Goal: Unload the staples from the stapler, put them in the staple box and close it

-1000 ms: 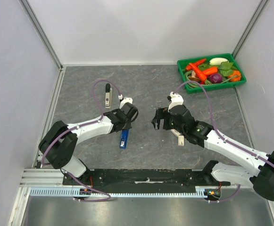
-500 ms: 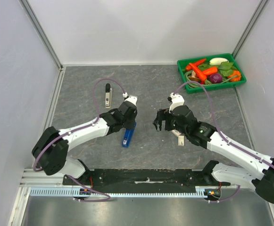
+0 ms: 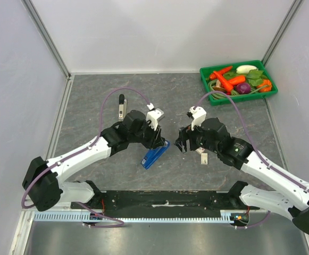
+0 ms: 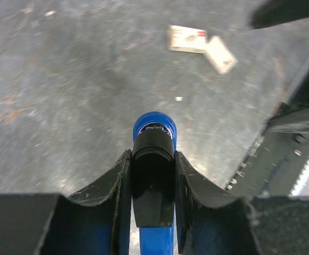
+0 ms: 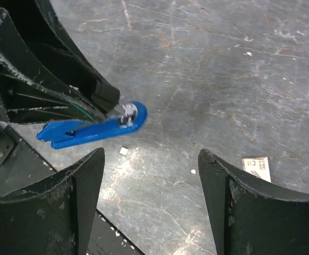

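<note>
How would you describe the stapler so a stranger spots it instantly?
Start at the grey table, between the two arms. The blue stapler is clamped in the left gripper. It is the only blue thing, unlike the black-and-silver tool farther back.

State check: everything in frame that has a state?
left claw: shut on blue stapler
blue stapler: gripped at one end; opened or not, can't tell
right claw: open, empty
staple box: lying on table, apart from both claws
green tray: filled with vegetables
</note>
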Controlling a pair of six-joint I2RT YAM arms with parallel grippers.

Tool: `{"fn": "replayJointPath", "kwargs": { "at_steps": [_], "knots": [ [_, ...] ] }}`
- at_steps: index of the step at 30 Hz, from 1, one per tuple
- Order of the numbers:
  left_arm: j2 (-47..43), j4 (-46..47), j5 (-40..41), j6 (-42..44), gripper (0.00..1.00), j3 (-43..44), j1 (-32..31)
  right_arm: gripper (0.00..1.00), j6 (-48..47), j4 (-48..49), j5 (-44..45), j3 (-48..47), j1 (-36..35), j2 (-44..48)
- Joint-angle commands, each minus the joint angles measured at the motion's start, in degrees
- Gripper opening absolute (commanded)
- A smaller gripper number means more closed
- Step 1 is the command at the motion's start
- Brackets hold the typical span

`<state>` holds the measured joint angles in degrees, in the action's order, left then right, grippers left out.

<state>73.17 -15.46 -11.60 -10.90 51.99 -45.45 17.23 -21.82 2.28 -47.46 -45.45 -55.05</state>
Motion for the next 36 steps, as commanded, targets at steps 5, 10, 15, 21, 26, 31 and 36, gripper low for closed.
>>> {"fn": "replayJointPath", "kwargs": {
  "at_steps": [5, 10, 15, 21, 26, 31, 36],
  "knots": [
    [-6.4, 7.2, -27.0, 3.8, 0.02, 3.4, -0.8, 0.74, -6.0, -1.7, -16.4, -4.4, 0.1, 4.0],
    [-7.9, 8.3, -34.7, 2.9, 0.02, 3.1, -1.0, 0.7, -8.5, -4.2, -21.1, -6.5, 0.0, 4.9],
    [-10.1, 9.9, -39.5, 1.9, 0.02, 2.2, -1.5, 0.69, -10.2, -5.0, -29.1, -7.6, -0.3, 7.0],
    [-12.3, 11.1, -43.2, 1.8, 0.02, 2.1, -2.1, 0.69, -10.6, -5.5, -35.9, -7.8, -0.9, 7.7],
    [-12.6, 11.0, -43.4, 1.6, 0.02, 2.3, -2.4, 0.68, -10.2, -4.9, -39.7, -7.9, -1.6, 6.2],
    [-12.7, 11.2, -43.7, 1.8, 0.02, 2.3, -2.4, 0.64, -9.8, -3.4, -40.9, -7.2, -2.8, 5.0],
    [-12.9, 11.9, -44.0, 1.5, 0.02, 2.3, -2.5, 0.51, -9.5, -2.7, -41.0, -6.5, -3.6, 3.9]
  ]
}}
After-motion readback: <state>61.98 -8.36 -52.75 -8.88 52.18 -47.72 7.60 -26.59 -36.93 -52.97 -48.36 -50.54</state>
